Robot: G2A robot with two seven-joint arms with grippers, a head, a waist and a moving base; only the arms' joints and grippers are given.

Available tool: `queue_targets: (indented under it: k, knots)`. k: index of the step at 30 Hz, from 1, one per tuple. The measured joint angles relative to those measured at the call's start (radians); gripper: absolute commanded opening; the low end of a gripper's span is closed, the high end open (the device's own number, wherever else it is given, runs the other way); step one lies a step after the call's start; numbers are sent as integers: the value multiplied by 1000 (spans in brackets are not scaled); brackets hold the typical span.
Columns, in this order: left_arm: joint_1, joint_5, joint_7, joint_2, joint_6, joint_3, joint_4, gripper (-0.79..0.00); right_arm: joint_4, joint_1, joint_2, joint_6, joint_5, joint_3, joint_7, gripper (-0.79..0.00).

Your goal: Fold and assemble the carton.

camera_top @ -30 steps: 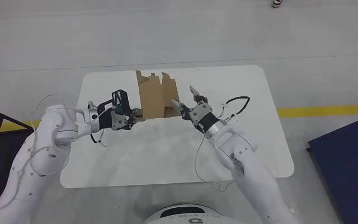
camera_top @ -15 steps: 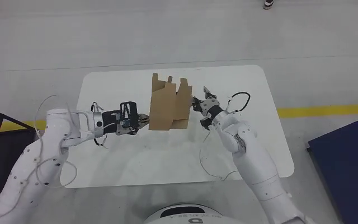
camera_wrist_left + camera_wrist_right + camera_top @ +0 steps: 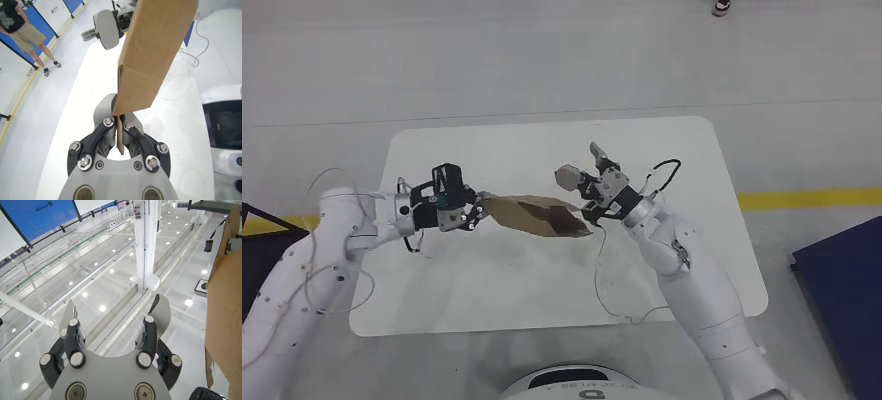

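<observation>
A brown flattened carton [image 3: 537, 215] hangs over the middle of the white table [image 3: 682, 160], standing nearly on edge. My left gripper [image 3: 480, 208] is shut on its left end; in the left wrist view the cardboard edge [image 3: 118, 132] is pinched between the two fingers and the carton [image 3: 151, 56] stretches away. My right gripper [image 3: 580, 168] stands open at the carton's right end, fingers pointing up and holding nothing. In the right wrist view the open gripper [image 3: 115, 308] faces the ceiling, with the carton [image 3: 221, 313] beside it.
Cables [image 3: 667, 178] loop off the right arm above the table. A yellow floor line [image 3: 812, 198] runs to the right of the table, and a blue panel [image 3: 842, 290] stands at the right edge. A person [image 3: 22, 32] stands far off on the floor.
The carton has swung from broad face up to nearly on edge, still held by my left gripper. My right gripper has let go of its right edge and turned its open fingers upward.
</observation>
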Motion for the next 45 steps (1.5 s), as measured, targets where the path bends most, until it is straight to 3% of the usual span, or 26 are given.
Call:
queue_targets:
  k: [2,9,12,23,30,38,45]
  knots:
    - [1,-82,-16,-7,29,16,23,-785,-25,-3,-2,-44,-34,-8,-7,-74]
    - [-21,-570,-112,-34,117,92,97,-785,-105,-13,-14,-249,-180,-60,-29,-86]
    - [-46,-632,-138,-41,118,100,117,-785,-143,-21,-16,-278,-220,-76,-30,-83]
    - [-103,-425,-52,-74,71,127,166,-785,-196,-29,-22,-349,-344,-96,-57,-114]
    - [-111,-276,31,-86,123,106,185,-785,-232,-68,-26,-501,-552,-123,-123,-117]
    - [-115,-137,77,-96,119,113,195,-785,-254,-78,-30,-489,-617,-140,-129,-117]
    - [-125,-75,88,-110,175,127,206,-785,-257,-68,-44,-495,-676,-214,-181,-126]
